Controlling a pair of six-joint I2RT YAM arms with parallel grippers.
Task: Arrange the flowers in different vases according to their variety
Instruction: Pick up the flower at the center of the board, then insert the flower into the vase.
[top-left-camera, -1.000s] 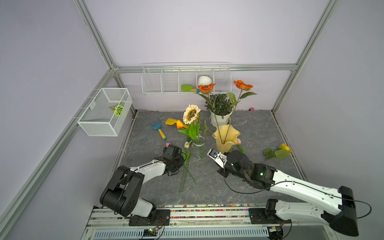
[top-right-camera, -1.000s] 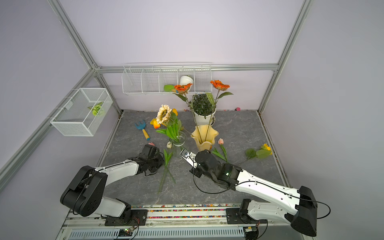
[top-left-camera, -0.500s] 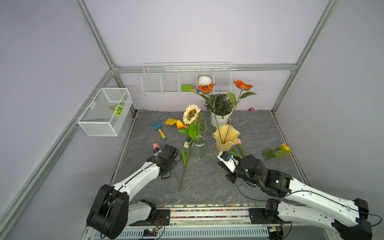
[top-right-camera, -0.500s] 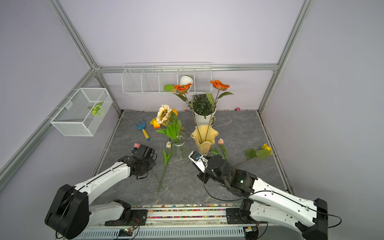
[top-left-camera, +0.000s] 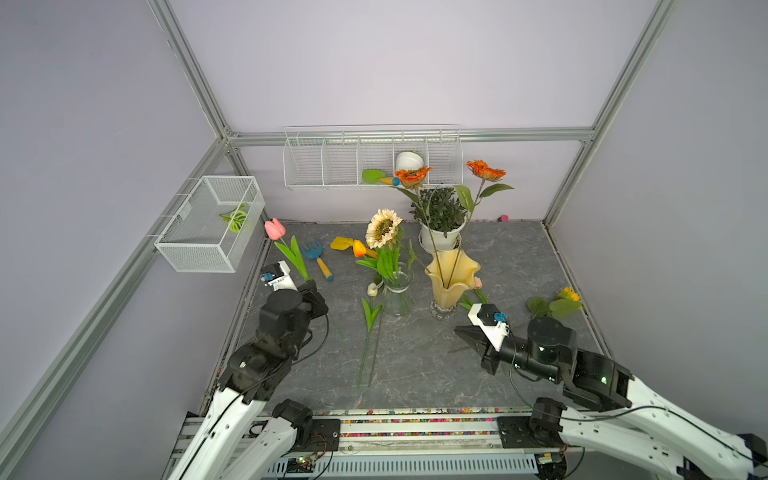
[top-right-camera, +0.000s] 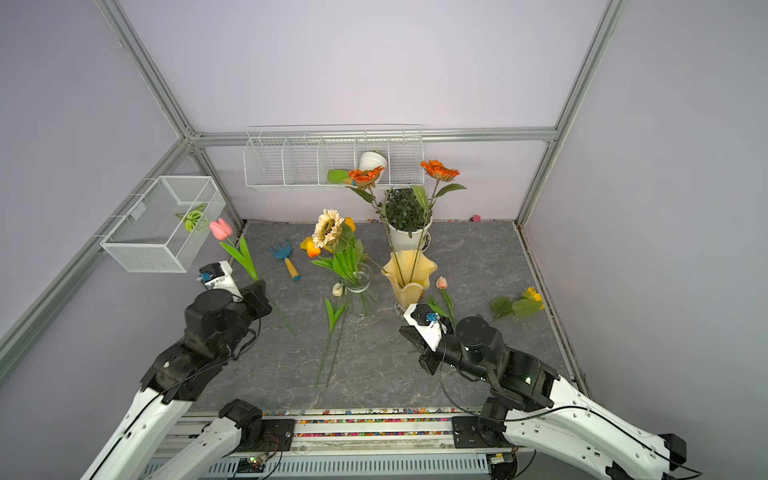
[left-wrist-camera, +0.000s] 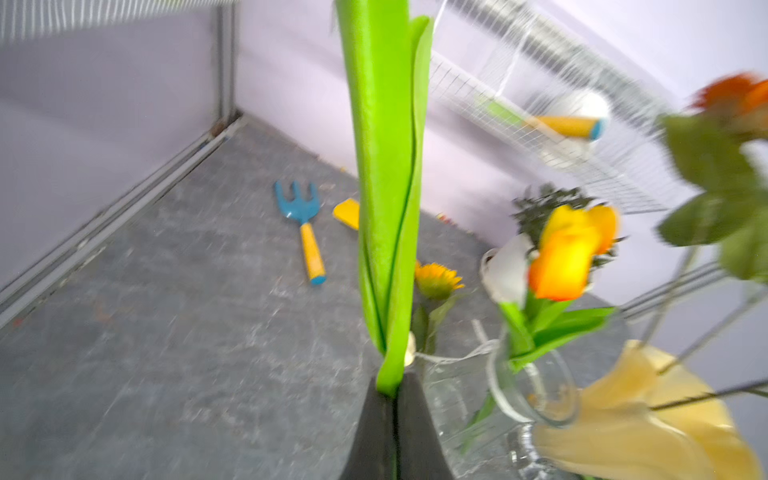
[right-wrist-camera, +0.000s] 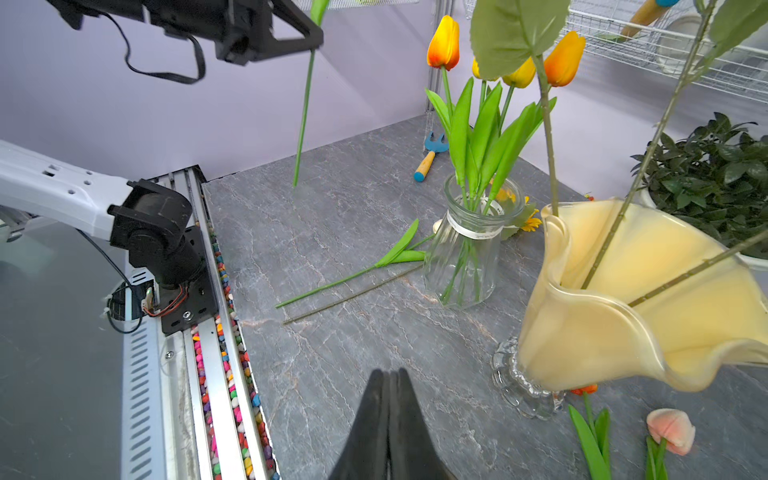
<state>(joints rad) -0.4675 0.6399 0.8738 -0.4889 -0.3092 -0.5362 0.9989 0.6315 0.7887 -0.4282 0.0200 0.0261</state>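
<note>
Open lanes and blockers on the table (top-left-camera: 415, 374)

Bare slab front centre, between the lying stems (top-left-camera: 368, 345) and right gripper (top-left-camera: 458, 330) (jaws pressed together, empty); back right corner bare too. Middle crowded: clear vase (top-left-camera: 397, 291) and yellow vase (top-left-camera: 451, 278) just beside each other, narrow gap between, potted plant (top-left-camera: 440, 212) close behind, tall orange flowers (top-left-camera: 486, 170) leaning out overhead. Rake (top-left-camera: 316, 259) lies back left. Peach tulip (top-left-camera: 478, 283) lies at the yellow vase's foot, sunflower (top-left-camera: 567, 295) near the right edge. Left gripper (top-left-camera: 309, 286), clamped on pink tulip (top-left-camera: 274, 228), hangs over the left side, stem dangling under it. Wire basket (top-left-camera: 208, 224) juts from left wall, wire shelf (top-left-camera: 372, 158) from back wall.
</note>
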